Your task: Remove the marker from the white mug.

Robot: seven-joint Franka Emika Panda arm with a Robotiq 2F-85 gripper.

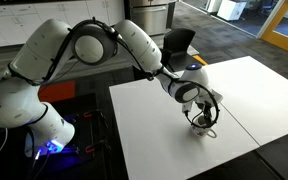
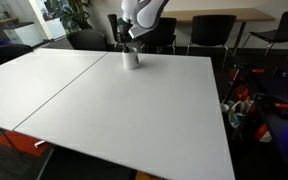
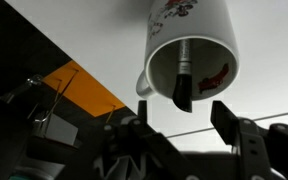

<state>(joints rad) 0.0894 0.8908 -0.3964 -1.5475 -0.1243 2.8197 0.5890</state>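
Jaws apart over the white mug (image 3: 191, 28) could catch its rim and tip it, missing the marker (image 3: 182, 72)

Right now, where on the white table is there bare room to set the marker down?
In an exterior view the table is bare from the mug to the near edge and on both sides. It is crowded only at the mug, where the hand hangs over it.

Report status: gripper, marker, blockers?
Gripper open, above white mug, fingers apart. Marker inside mug, leaning, ungripped. Nothing visible between fingers and marker.
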